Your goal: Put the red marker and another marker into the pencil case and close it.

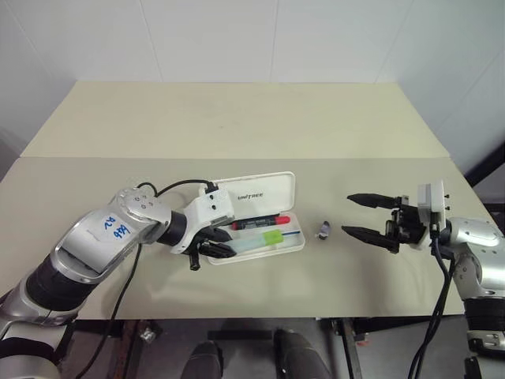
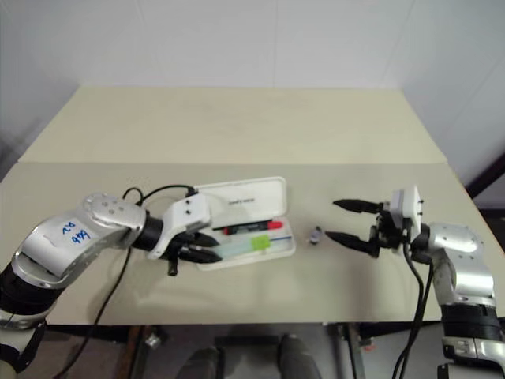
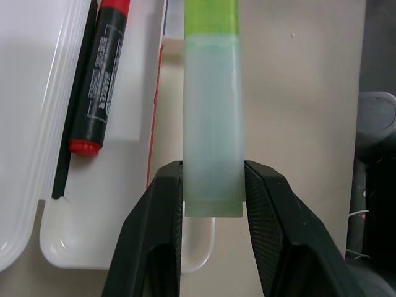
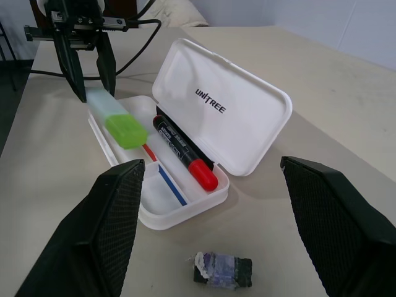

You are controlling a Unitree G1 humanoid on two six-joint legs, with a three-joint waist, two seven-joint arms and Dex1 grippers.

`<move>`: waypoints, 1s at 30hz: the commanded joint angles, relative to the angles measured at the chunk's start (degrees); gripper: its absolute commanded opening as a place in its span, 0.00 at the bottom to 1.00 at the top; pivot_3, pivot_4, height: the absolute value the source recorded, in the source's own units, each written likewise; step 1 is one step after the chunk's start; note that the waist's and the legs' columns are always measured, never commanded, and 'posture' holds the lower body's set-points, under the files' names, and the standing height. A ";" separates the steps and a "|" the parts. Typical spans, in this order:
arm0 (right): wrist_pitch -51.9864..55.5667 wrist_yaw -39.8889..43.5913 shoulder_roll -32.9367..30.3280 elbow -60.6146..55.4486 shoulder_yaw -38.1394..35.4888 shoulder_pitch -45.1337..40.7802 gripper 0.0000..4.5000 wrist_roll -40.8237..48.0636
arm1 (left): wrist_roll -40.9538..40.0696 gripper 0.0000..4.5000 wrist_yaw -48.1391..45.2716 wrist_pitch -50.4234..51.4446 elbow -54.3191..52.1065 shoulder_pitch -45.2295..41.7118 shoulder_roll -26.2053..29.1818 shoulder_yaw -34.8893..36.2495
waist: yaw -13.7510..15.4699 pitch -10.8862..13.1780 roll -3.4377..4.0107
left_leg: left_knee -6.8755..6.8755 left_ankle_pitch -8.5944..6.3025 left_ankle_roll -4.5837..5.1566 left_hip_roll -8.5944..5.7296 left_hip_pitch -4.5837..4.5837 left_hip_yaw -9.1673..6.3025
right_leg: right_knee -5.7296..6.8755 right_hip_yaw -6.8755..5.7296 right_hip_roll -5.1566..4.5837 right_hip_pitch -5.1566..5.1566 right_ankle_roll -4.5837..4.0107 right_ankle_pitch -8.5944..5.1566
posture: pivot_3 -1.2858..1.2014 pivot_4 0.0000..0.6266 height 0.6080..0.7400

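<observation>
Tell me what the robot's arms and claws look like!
Both arms are shiny silver with white wrist blocks and black cables. The left arm wears a white sticker with blue handwriting. Each gripper, left and right, has two black, pointy fingers with bumpy inner pads.

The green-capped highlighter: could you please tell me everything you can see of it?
The highlighter is short and chunky, with a pale translucent mint body and a lime-green cap, plastic by its look. The left gripper is shut on its capless end. It lies lengthwise over the front of the open white pencil case, alongside the red marker; whether it rests on the tray is unclear.
</observation>
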 commanded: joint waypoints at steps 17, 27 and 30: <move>-0.24 -1.37 -0.44 -2.24 -0.52 -0.39 1.00 -0.60 | 4.90 0.24 -0.42 -7.92 2.75 2.58 2.27 -2.28 | -0.03 0.00 0.00 | 0.00 0.00 0.00 0.00 0.01 0.06 | 0.00 0.08 0.00 -0.01 -0.03 -0.02 | 0.52 0.24 1.00; -0.33 -2.12 -0.24 -2.45 -0.47 -0.48 1.00 -0.84 | 5.00 0.76 -1.12 -8.39 2.65 2.23 0.67 -2.42 | -0.04 0.00 0.00 | -0.01 0.00 0.00 0.00 0.01 0.07 | -0.01 0.08 0.01 -0.01 -0.03 -0.02 | 0.52 0.24 1.00; -0.43 -2.31 -0.21 -2.48 -0.45 -0.42 1.00 -0.92 | 5.07 0.99 -0.90 -8.15 2.79 2.06 0.00 -2.24 | 0.00 0.00 0.00 | -0.01 0.00 0.00 0.00 0.01 0.07 | -0.01 0.08 0.01 -0.01 -0.03 -0.02 | 0.52 0.24 1.00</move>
